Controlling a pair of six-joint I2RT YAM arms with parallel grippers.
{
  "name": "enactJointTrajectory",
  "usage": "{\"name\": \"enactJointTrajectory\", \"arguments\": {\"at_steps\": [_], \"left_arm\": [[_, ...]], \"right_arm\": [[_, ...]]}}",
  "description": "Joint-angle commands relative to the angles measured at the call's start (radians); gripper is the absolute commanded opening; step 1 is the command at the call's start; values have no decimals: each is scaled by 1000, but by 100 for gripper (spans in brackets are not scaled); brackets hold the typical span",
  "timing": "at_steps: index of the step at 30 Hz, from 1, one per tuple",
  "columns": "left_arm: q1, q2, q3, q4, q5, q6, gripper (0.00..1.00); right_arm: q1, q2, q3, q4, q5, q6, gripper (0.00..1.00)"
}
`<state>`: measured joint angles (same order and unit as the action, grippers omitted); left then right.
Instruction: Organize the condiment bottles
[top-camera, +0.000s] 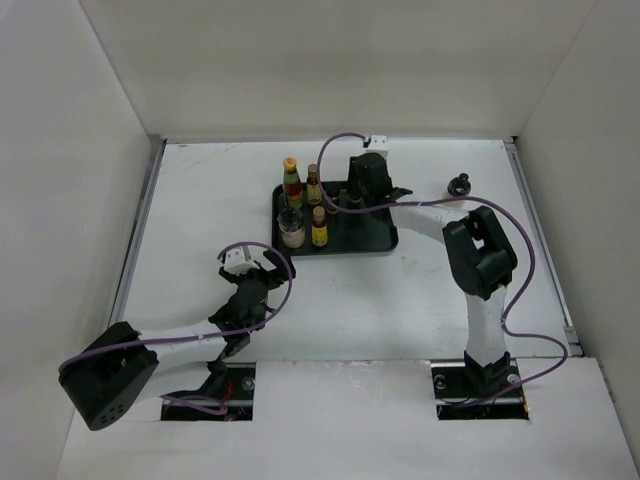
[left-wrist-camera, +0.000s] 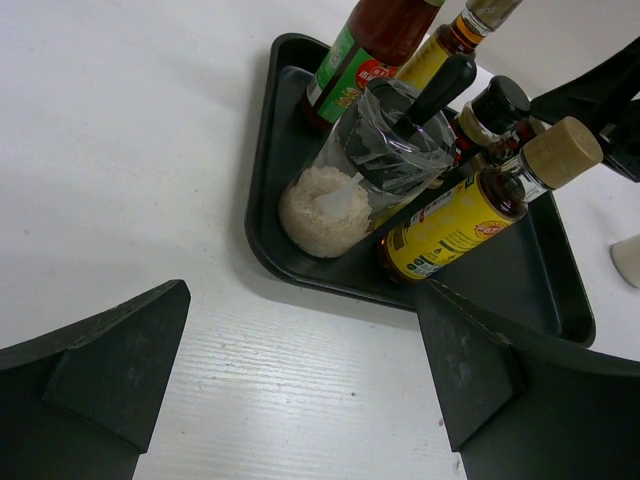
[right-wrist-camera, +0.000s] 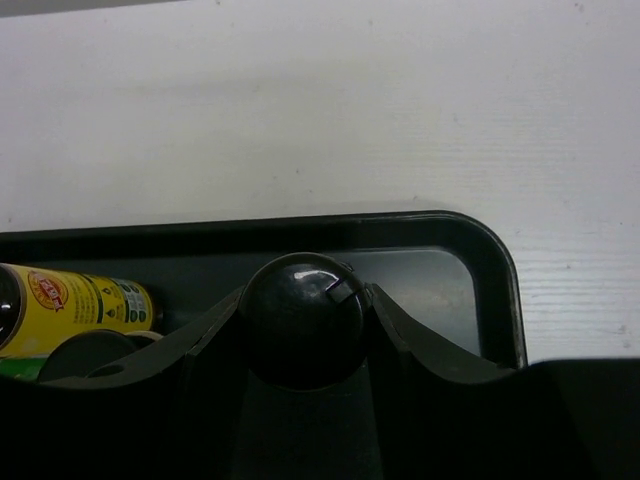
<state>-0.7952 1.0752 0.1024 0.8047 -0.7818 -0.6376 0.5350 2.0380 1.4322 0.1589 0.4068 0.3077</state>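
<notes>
The condiment bottles stand at the left end of the black tray (top-camera: 375, 240): a red bottle (top-camera: 292, 183) with a yellow cap, a brown one (top-camera: 314, 186), a whitish jar (top-camera: 292, 233) and a yellow-labelled bottle (top-camera: 319, 228). My right gripper (right-wrist-camera: 305, 295) is shut on a bottle's round dark cap (right-wrist-camera: 295, 335) over the tray's middle; the body below it is hidden. My left gripper (left-wrist-camera: 300, 380) is open above bare table, just short of the tray's near-left corner, facing the whitish jar (left-wrist-camera: 330, 205) and yellow-labelled bottle (left-wrist-camera: 450, 225).
A small dark-capped jar (top-camera: 459, 184) stands alone on the table to the right of the tray. White walls close in the table at the back and both sides. The right end of the tray floor (right-wrist-camera: 440, 285) is bare.
</notes>
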Motion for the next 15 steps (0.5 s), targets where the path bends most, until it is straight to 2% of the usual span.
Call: {"name": "enactJointTrajectory", "arguments": {"at_steps": [1,4,10,15], "left_arm": [[-6,-11,23,48,1,-13,100],[-6,-11,23,48,-4,-13,100],[-9,-12,23,48,3,-13,100],[-14,-23,22,48,6,-13,100]], "right_arm": [[27,16,56,-12,0,5,48],[32,16,37,-19,12,13,49],[33,7,2,-30,20,30,59],[33,-65,-26,-27,39,57,72]]}}
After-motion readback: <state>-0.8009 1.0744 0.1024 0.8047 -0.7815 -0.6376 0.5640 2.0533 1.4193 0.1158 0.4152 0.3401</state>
